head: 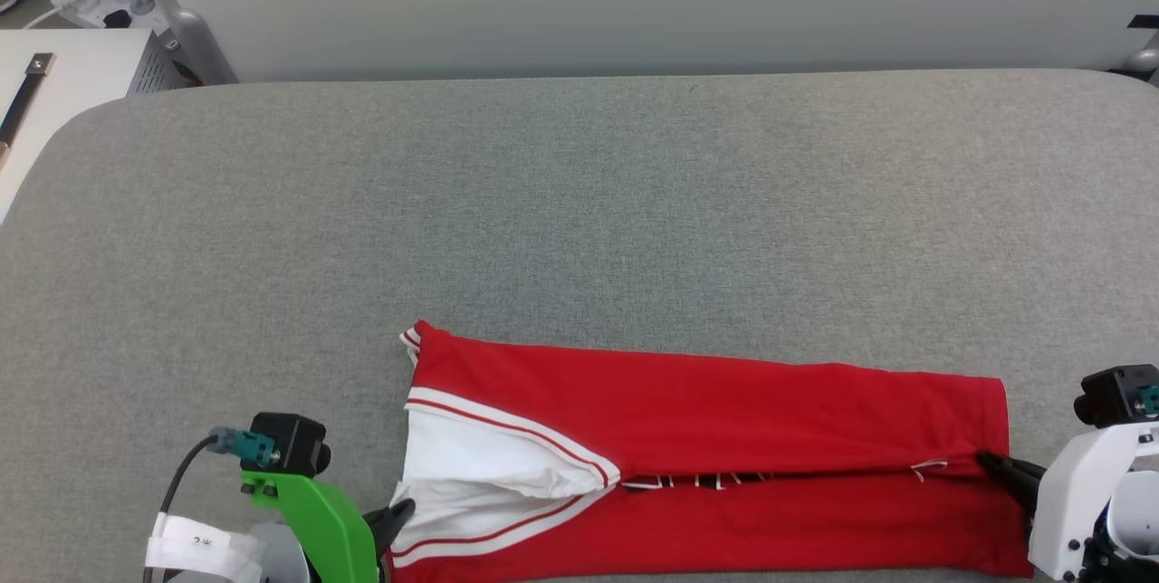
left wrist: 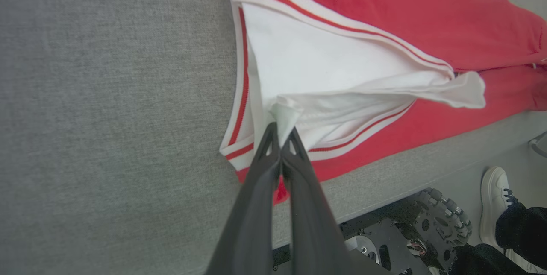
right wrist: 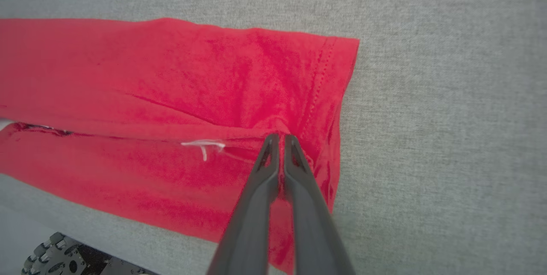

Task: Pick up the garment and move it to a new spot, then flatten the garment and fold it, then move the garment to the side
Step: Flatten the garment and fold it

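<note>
Already the garment (head: 724, 420) lies as a long red band along the near edge of the grey padded table (head: 579, 203). Its two long sides are turned in to meet along a line down the middle, a white sleeve shows at the left end, and only slivers of the lettering peek through the gap. Moving and flattening therefore look done, and the lengthwise fold looks made or nearly so. The left gripper (left wrist: 280, 132) has its fingers closed on a tuck of white sleeve cloth. The right gripper (right wrist: 278, 138) is pinched together on puckered red cloth at the hem end. What remains, by my reckoning, is folding the band across its length and then shifting it aside
</note>
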